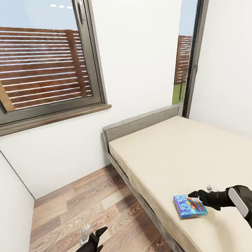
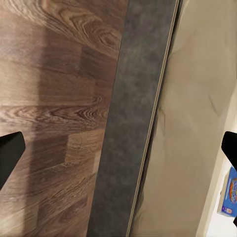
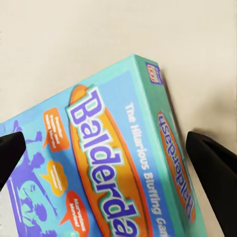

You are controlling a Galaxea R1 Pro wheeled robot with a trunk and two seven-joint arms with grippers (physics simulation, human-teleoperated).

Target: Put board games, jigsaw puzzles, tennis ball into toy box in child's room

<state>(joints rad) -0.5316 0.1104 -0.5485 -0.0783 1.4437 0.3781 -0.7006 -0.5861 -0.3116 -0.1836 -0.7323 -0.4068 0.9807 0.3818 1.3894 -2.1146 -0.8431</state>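
Your right gripper (image 1: 201,192) hovers with fingers (image 3: 213,163) apart, straddling the blue board game (image 3: 108,173) lying flat on the bed (image 1: 182,155); it's likely light, stiff and slick, so pinch across its long edges.

Blue board game box (image 3: 113,173) lying flat on the beige bed (image 3: 98,39), big word "Balderda" on its lid, 2 black fingertips (image 3: 215,163) wide apart, 1 by each side
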